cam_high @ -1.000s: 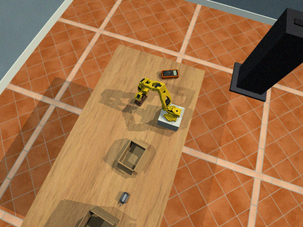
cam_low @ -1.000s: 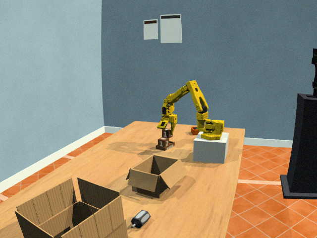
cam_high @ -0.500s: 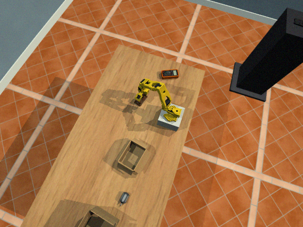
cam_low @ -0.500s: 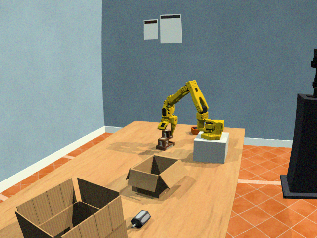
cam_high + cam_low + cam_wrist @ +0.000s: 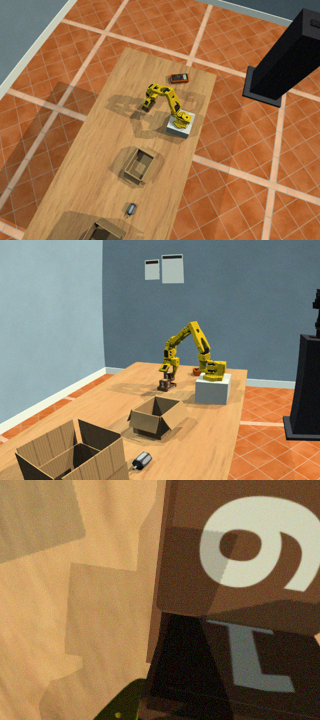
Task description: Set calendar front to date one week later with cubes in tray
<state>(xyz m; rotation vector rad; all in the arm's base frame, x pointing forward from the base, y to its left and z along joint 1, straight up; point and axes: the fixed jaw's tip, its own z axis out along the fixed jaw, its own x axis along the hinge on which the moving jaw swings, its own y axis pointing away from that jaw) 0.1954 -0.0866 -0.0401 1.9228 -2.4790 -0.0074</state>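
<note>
- My fingers are clamped on one brown cube, lifted.
- Beside the empty place below it, the other cube sits in the tray on the worktop.
- Straight down seats mine.

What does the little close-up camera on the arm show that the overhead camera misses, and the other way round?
Only the wrist view shows numerals: a large white digit on the brown cube, and a 1 on the shadowed cube nearer the lens. Only the top view shows the whole table, the orange meter, an open cardboard box and the grey pedestal. Both show the wooden tabletop and the gripper closed on a cube.
</note>
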